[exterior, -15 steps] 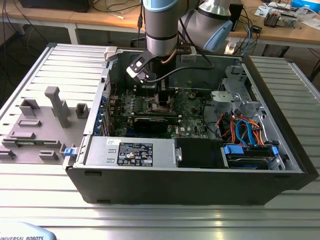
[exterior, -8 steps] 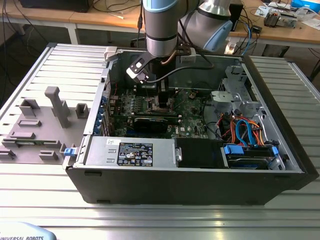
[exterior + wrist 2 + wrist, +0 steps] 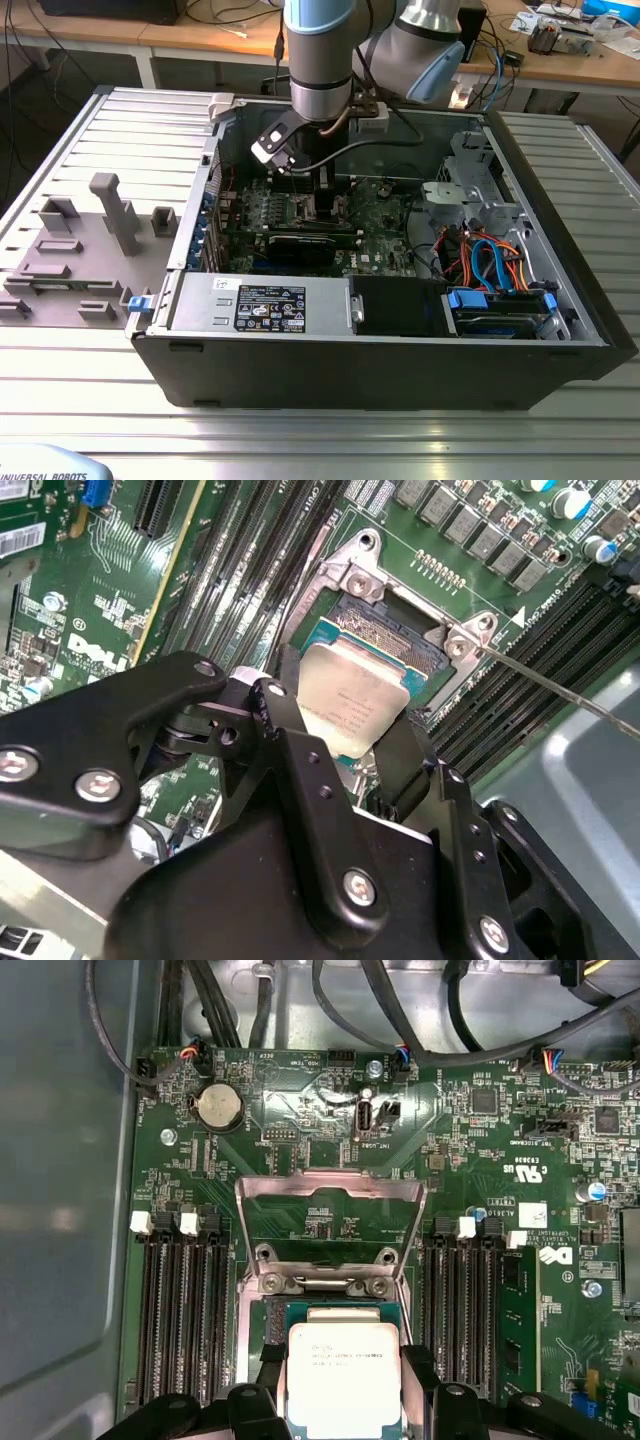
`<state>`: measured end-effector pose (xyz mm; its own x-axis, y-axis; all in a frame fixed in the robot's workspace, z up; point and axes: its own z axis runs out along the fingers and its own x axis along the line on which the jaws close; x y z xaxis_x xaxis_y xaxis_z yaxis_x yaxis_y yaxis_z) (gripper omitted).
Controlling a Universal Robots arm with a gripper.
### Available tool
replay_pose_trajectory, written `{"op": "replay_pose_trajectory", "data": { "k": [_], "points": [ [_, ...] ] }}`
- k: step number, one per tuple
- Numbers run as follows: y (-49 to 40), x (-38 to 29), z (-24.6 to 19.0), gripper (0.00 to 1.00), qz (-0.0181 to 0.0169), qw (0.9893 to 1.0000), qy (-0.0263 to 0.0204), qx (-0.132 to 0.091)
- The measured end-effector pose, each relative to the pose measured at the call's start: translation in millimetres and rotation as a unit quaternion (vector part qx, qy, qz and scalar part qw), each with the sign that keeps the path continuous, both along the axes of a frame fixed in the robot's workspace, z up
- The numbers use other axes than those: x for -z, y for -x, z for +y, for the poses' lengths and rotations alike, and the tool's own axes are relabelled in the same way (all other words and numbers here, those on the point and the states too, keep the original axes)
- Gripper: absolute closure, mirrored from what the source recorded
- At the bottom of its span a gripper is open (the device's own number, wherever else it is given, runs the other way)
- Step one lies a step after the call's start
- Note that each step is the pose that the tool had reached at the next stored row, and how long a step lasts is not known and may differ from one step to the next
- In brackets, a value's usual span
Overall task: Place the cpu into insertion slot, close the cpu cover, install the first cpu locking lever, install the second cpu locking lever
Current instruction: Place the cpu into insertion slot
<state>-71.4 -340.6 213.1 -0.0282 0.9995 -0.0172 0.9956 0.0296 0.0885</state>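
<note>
Jaws, black and close to the lens in both wrist views, are clamped on two opposite edges of the chip (image 3: 350,705), its silver top facing up.

Computer case (image 3: 400,350) lies open on the ribbed surface (image 3: 300,440), and the arm (image 3: 320,60) reaches down into it. Green motherboard (image 3: 300,1110) lies on the case floor. Cover frame (image 3: 330,1180) stands open behind the socket (image 3: 385,630). One thin locking lever (image 3: 560,685) angles away from a socket corner.

The chip is over the socket but offset, with part of the dark contact field uncovered. Whether it touches the rim cannot be told.

Risks, as judged:
- Descending while offset or tilted would land a chip edge on the contacts and bend them.
- Wrong orientation would prevent seating.
- Releasing too high would let the chip drop skewed.
- The jaws, bulky beside the chip, could strike the socket rim or the memory slots (image 3: 180,1310) on either side.
</note>
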Motion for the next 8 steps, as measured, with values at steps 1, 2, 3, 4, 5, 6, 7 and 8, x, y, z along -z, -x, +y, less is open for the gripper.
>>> {"op": "replay_pose_trajectory", "data": {
  "k": [1,2,3,4,5,6,7,8],
  "points": [
    [0.8,0.8,0.0,0.46,0.0000,1.0000,0.0001,0.000],
    [1.2,1.7,0.0,0.46,0.0000,1.0000,0.0000,0.000],
    [1.3,2.9,0.0,0.46,0.0000,1.0000,0.0000,0.000],
    [1.3,4.3,0.0,0.46,0.0000,1.0000,0.0000,0.001],
    [1.3,4.9,0.0,0.46,0.0000,1.0000,0.0000,0.002],
    [1.3,5.4,0.0,0.46,0.0000,1.0000,0.0001,0.002],
    [1.4,5.8,0.0,0.46,0.0000,1.0000,0.0001,0.002],
    [1.4,6.2,0.0,0.46,0.0000,1.0000,0.0001,0.002]
  ]
}}
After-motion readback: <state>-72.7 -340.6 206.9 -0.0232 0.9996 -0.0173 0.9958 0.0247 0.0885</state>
